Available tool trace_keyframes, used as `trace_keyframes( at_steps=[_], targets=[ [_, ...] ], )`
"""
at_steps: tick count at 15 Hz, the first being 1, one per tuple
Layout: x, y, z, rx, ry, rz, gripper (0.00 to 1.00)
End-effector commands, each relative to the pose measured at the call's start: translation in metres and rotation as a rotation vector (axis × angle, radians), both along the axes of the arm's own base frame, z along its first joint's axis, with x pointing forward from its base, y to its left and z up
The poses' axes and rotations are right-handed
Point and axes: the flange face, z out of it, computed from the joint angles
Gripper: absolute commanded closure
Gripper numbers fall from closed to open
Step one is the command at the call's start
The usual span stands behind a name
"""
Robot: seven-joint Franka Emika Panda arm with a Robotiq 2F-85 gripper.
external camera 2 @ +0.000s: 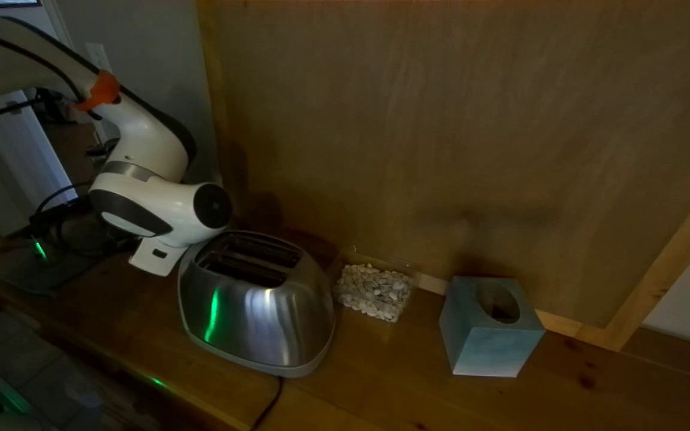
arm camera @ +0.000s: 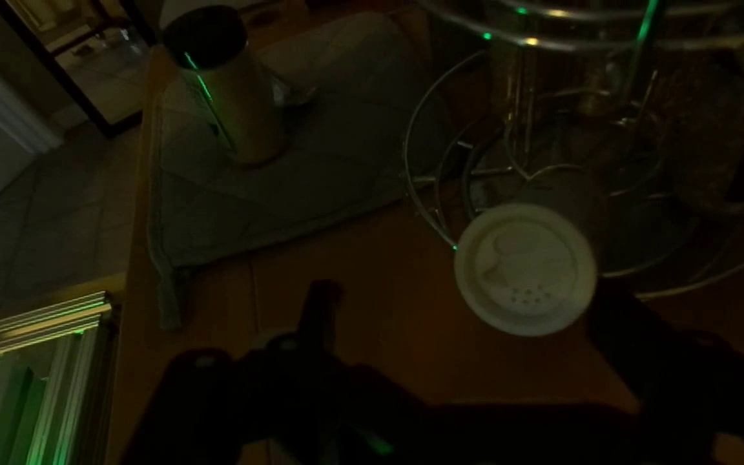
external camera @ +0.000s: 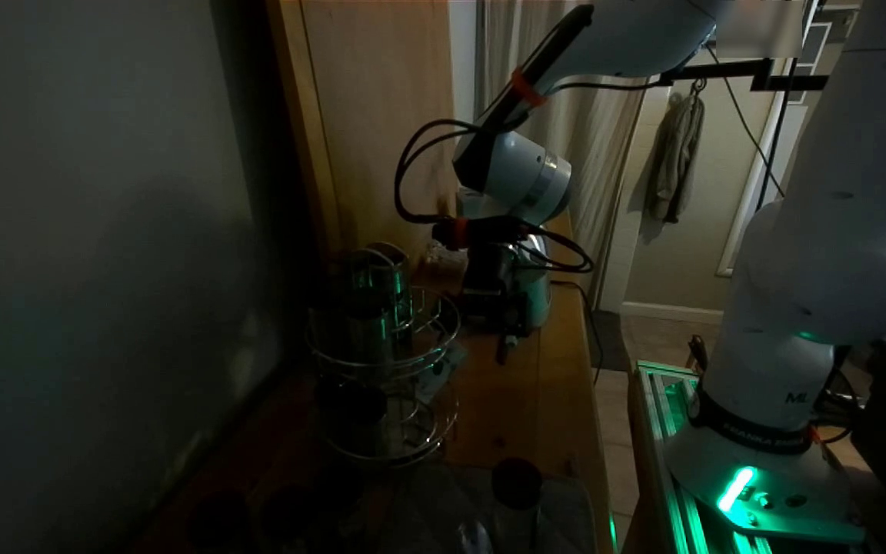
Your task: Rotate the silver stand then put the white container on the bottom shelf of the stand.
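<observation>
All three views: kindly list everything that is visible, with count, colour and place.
table: one, brown, in all views
silver stand: one, silver, on table
jars: several, count unclear, dark, on stand
white container: one, white, near bottom shelf
mat: one, grey, on table
tall jar: one, dark lid, on mat
shiny thing: one, silvery, on mat
toaster: one, silver, on table
cord: one, dark, by toaster
box of pale pieces: one, clear, beside toaster
wooden panel: one, brown, behind toaster
cube box: one, pale blue, by panel
curtain: one, pale, beyond table
garment: one, grey, hanging near curtain
arm: one, white, over table
gripper: one, black, open, near white container
</observation>
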Motion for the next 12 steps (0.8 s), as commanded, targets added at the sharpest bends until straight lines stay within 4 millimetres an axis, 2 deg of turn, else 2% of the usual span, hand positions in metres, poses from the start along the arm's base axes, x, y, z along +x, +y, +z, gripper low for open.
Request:
trace_keyframes(
  at_steps=[1, 7, 8, 9, 12],
  targets=[
    [0.0074, 0.0017, -0.0117, 0.052, -0.015, -0.014, 0.0],
    [0.0107, 0.0061, -0.0114, 0.043, -0.023, -0.01, 0.0],
    [0.0113, 0.0059, -0.011, 0.04, -0.024, -0.011, 0.08],
    [0.0119, 0.0057, -0.0107, 0.039, -0.025, -0.012, 0.28],
    [0.0126, 0.0058, -0.0105, 0.036, -0.028, -0.012, 0.5]
  ],
)
